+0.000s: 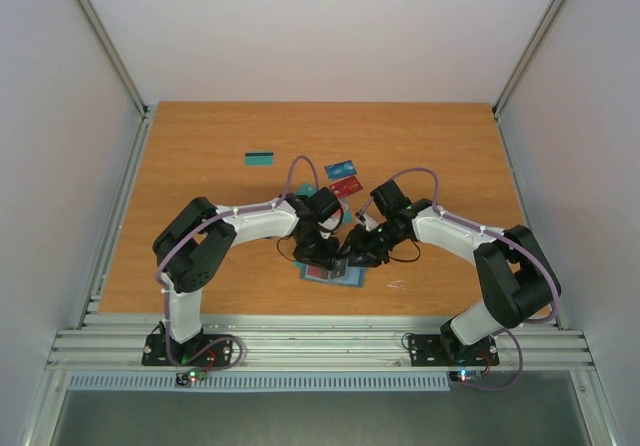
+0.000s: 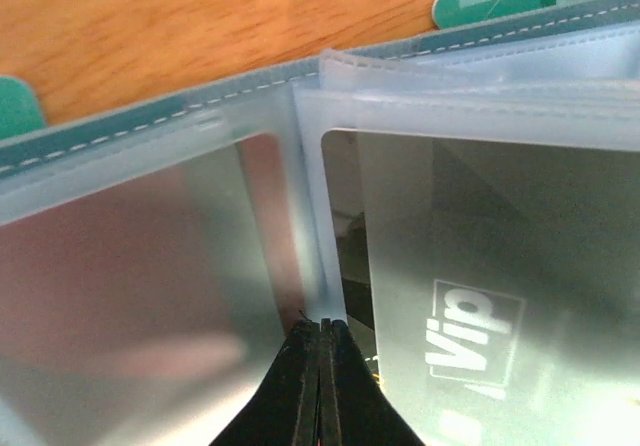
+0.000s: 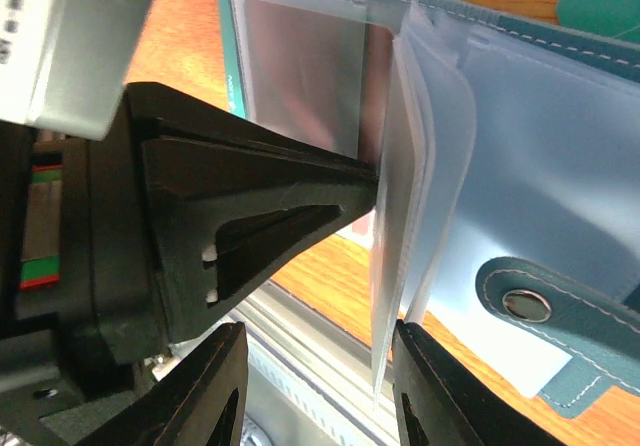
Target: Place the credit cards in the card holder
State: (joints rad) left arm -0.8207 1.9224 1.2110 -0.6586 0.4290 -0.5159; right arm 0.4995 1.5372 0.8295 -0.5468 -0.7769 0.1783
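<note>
Overhead, the left gripper (image 1: 335, 259) and right gripper (image 1: 355, 255) are meeting over the open card holder (image 1: 345, 278) at the desk's (image 1: 200, 146) near middle, with credit cards (image 1: 341, 169) lying beyond. Left wrist: the left gripper's closed jaws are pressing against the holder's clear sleeves (image 2: 480, 216). Right wrist: the right gripper is partly open around those sleeves.

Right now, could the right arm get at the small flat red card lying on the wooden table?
Probably yes. The red card lies uncovered, close beyond the open right gripper. That gripper would first have to back away from the teal folding card holder.
</note>
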